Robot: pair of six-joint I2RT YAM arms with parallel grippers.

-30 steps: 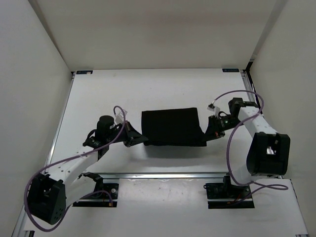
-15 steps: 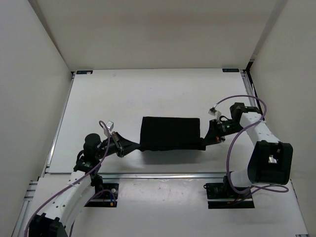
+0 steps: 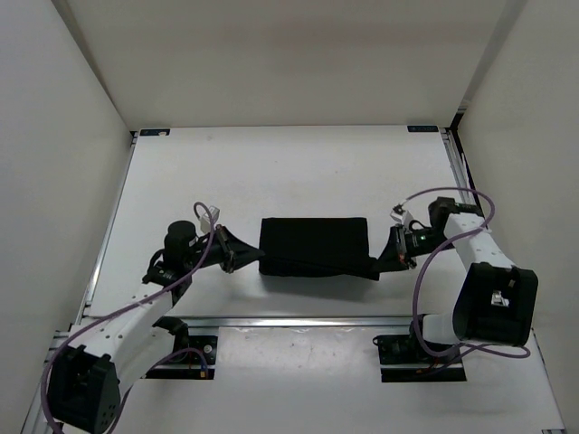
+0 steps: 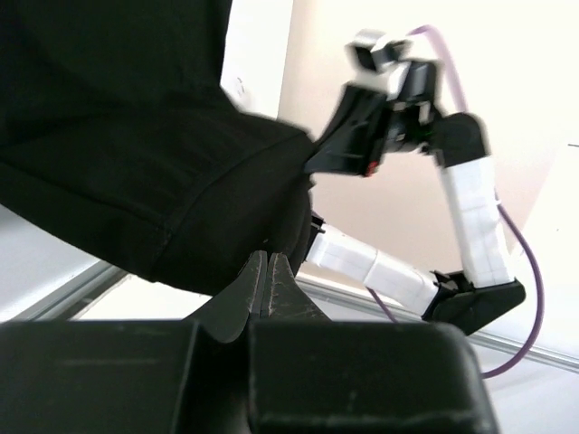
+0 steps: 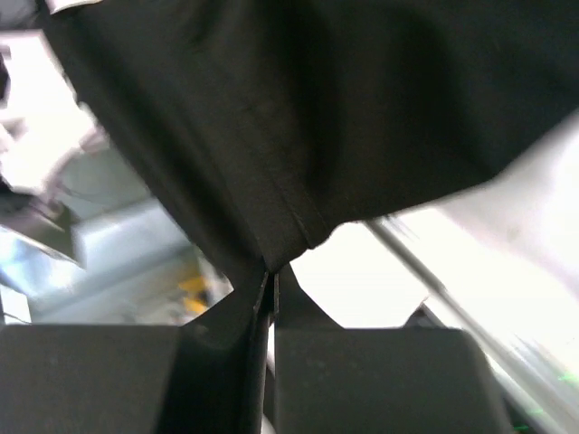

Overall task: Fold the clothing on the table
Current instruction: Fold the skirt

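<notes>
Black clothing (image 3: 314, 246), folded rectangle at centre of white tabletop (image 3: 271, 172), stretched between two claws, left claw (image 3: 249, 257) pinching its 9 o'clock edge, right claw (image 3: 382, 261) pinching its 3 o'clock edge near the front corner

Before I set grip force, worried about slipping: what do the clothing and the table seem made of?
The clothing looks like soft matte black fabric: it drapes, creases and shows a stitched hem; fibre unclear. The table looks like a hard matte white board, flat with little glare; its near rail looks like silver metal.
</notes>
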